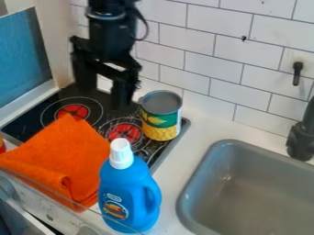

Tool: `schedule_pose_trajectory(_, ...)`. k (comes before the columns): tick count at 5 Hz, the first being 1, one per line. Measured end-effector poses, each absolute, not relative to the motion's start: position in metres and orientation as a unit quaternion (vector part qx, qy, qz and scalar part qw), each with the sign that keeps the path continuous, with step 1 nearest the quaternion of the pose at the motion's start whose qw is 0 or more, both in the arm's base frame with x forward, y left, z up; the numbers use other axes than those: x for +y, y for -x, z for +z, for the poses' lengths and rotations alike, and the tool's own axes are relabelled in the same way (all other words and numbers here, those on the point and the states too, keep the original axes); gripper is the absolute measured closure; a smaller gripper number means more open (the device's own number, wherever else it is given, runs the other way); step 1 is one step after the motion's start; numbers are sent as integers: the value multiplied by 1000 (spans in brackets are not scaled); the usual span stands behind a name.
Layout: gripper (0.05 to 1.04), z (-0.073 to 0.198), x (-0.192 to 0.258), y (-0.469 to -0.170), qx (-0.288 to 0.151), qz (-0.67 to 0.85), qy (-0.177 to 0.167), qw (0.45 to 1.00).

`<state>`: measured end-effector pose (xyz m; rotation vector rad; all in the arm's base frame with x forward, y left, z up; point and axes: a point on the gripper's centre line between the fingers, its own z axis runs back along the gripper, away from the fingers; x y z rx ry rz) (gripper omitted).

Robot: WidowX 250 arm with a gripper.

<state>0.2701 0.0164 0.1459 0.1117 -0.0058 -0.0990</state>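
White tiled wall (pixel 202 46) spans the upper part of the frame, and below it, at the lower right, we see a grey sink (pixel 245 188) set into a pale counter (pixel 202 131). Across the left half lies a black stove top (pixel 52 103) with red-centred burners, and a blue panel (pixel 23 59) stands at the upper left.

From the top edge, left of centre, the black arm (pixel 113 39) comes down over the back of the stove. We see its gripper (pixel 104 98) standing wide, its two fingers well apart.

An orange cloth (pixel 70 151) lies folded in the left and lower left, over the front of the stove. Just right of it we find a blue bottle (pixel 130 195) with a white cap, upright in the lower middle.

Nearest the gripper is a can (pixel 160 120) with a green and yellow label, upright near the stove's back right corner, just above the frame's middle. It lies outside the jaws, near the right-hand finger and a little lower in the frame. At the right edge is a dark faucet (pixel 300 140), with a small black hook (pixel 297 73) above it.
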Motion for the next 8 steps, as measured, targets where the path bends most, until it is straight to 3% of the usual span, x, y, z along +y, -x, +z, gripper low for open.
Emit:
schedule_pose_trajectory(3, 83, 124, -54, -320, -6, -59, -36, 998)
schedule_pose_trajectory(4, 83, 116, -76, -326, -12, -63, -7, 998)
schedule_pose_trajectory(8, 83, 83, -94, -359, -15, -58, -24, 998)
